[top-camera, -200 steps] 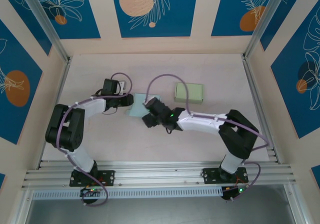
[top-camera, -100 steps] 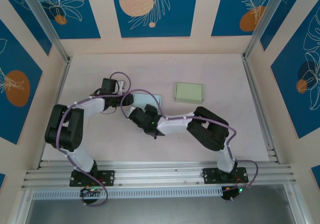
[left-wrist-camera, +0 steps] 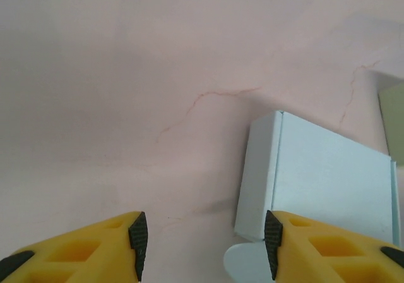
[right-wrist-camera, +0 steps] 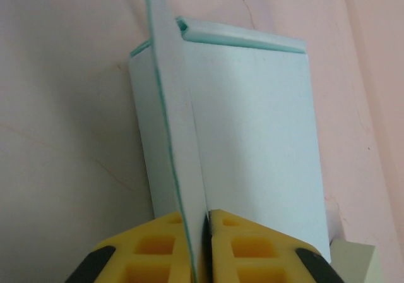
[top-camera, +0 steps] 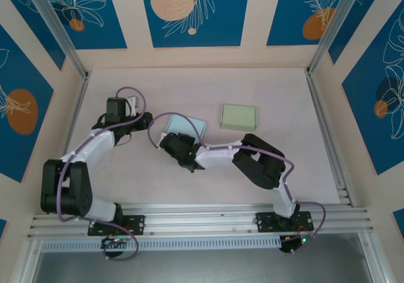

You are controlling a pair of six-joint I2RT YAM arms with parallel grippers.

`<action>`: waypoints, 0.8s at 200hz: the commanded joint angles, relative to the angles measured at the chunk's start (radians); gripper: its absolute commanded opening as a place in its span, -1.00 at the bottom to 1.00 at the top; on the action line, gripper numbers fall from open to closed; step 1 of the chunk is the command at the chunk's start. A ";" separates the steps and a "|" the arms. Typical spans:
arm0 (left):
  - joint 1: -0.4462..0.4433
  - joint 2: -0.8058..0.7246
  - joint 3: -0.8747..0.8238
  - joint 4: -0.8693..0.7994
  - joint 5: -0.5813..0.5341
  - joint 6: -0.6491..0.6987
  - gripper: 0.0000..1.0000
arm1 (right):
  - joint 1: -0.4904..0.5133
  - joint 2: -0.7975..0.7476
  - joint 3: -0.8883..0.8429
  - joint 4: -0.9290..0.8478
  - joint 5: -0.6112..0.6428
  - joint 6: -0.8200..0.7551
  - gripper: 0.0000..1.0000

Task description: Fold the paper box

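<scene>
Left arm (top-camera: 95, 145) and right arm (top-camera: 218, 155): white links, black joints, black bases (top-camera: 115, 224), each with a looping purple cable (top-camera: 134, 91). A green light (top-camera: 190, 149) glows just behind the right gripper (right-wrist-camera: 203, 223), whose yellow fingers (right-wrist-camera: 154, 251) have moulded hollows.

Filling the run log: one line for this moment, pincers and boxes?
left pincer: open, beside blue paper box | right pincer: shut on upright flap | green box: lying apart

no text, label, brand, number or sign can be read anywhere. the paper box (top-camera: 189, 126), the green box (top-camera: 238, 116) and the blue wall panels (top-camera: 208, 24) carry no lettering.
</scene>
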 commanded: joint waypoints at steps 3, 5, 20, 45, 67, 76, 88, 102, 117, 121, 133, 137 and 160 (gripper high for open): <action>0.020 -0.081 -0.024 -0.054 -0.025 0.027 0.10 | 0.007 -0.052 0.006 -0.054 -0.028 0.011 -0.77; 0.022 -0.087 -0.026 -0.054 -0.026 0.027 0.10 | 0.006 -0.054 0.006 -0.058 -0.027 0.014 -0.77; 0.032 -0.128 -0.043 -0.056 -0.025 0.020 0.11 | 0.010 -0.075 0.013 -0.096 -0.028 0.028 -0.82; 0.048 -0.184 -0.051 -0.078 -0.017 0.019 0.11 | 0.011 -0.133 0.054 -0.231 -0.087 0.100 -0.87; 0.054 -0.233 -0.045 -0.097 0.001 0.022 0.13 | -0.005 -0.181 0.135 -0.434 -0.211 0.200 -0.87; 0.055 -0.253 -0.045 -0.098 0.019 0.025 0.13 | -0.018 -0.198 0.176 -0.523 -0.267 0.239 -0.88; 0.057 -0.275 -0.047 -0.096 0.043 0.032 0.13 | -0.042 -0.215 0.232 -0.643 -0.370 0.279 -0.90; 0.058 -0.293 -0.052 -0.079 0.082 0.057 0.14 | -0.076 -0.231 0.279 -0.743 -0.476 0.309 -0.92; 0.060 -0.296 -0.064 -0.034 0.138 0.094 0.14 | -0.128 -0.234 0.319 -0.829 -0.609 0.326 -0.92; 0.060 -0.294 -0.066 -0.018 0.158 0.105 0.15 | -0.144 -0.234 0.325 -0.845 -0.640 0.327 -0.92; 0.062 -0.277 -0.076 0.044 0.241 0.148 0.16 | -0.192 -0.223 0.340 -0.884 -0.725 0.316 -0.92; 0.063 -0.271 -0.080 0.071 0.277 0.166 0.16 | -0.208 -0.218 0.343 -0.892 -0.749 0.310 -0.92; 0.066 -0.189 -0.090 0.210 0.613 0.317 0.25 | -0.283 -0.193 0.351 -0.903 -0.900 0.255 -0.92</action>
